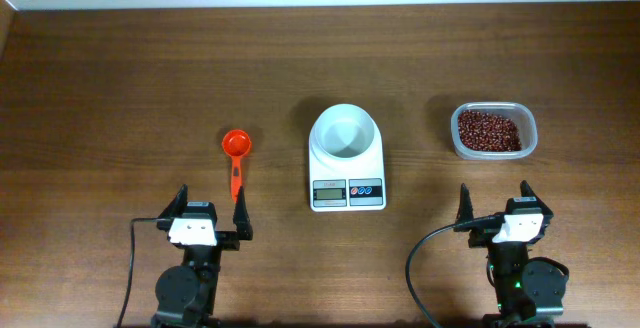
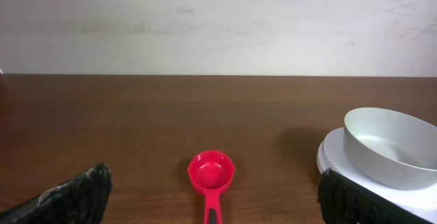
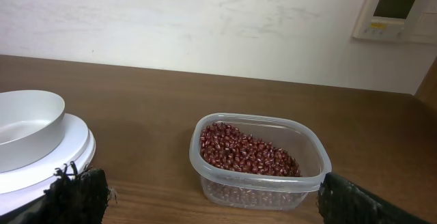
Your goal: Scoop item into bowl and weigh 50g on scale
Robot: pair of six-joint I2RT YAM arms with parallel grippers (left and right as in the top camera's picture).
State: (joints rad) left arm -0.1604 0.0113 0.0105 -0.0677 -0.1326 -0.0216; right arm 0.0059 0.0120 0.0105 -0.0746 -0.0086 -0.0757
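Red-brown beans (image 1: 489, 131) sit beyond the empty, wide-open right gripper (image 1: 495, 194); left gripper (image 1: 211, 200) gapes empty too.

On the table (image 1: 120, 88), the bowl (image 1: 346, 133) sits on the scale (image 1: 348, 194) at centre. The scoop (image 1: 236, 158) lies to its left, the container (image 1: 454, 134) holding the beans (image 1: 489, 131) to its right. The left gripper (image 1: 211, 208) stands before the scoop, the right gripper (image 1: 495, 200) before the container.

From above, the display (image 1: 330, 194) on the scale (image 1: 346, 171) is too small to read. The handle of the red scoop (image 2: 212, 173) runs off the left wrist view's bottom edge; the right wrist view clips the bowl (image 3: 24, 125).
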